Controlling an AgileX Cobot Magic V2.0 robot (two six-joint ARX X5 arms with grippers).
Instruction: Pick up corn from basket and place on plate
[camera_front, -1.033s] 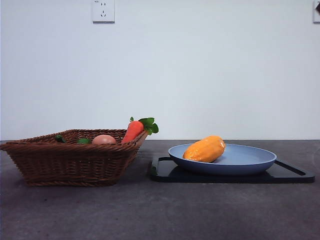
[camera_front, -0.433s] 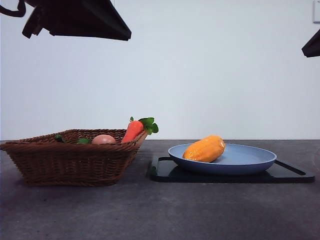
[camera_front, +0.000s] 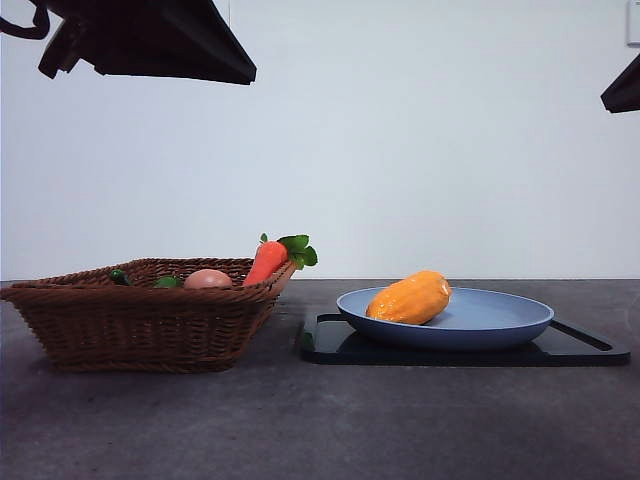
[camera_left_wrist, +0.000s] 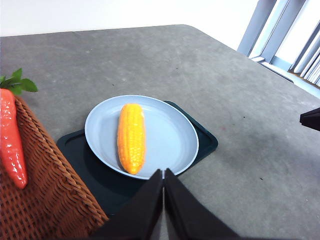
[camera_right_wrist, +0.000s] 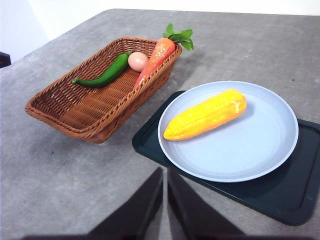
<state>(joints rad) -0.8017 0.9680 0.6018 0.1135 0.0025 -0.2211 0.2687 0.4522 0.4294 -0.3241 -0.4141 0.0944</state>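
1. Since half a second ago, only the dark arms (camera_front: 150, 40) at upper left and upper right have moved.
2. Basket (camera_front: 140, 315) sits at left; it holds no corn.
3. Plate (camera_front: 500, 320) at right carries the corn (camera_front: 409, 298), lying lengthwise.
4. Left claw (camera_left_wrist: 163, 175) and right claw (camera_right_wrist: 165, 175) are both closed and empty, well apart from it.

A grey surface (camera_front: 320, 430) carries the basket (camera_front: 140, 325) at left and a black tray (camera_front: 590, 350) at right.

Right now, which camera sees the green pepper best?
The right wrist view: the green pepper lies fully visible inside the basket. The front view shows only small green bits above the rim. The left wrist view doesn't show it.
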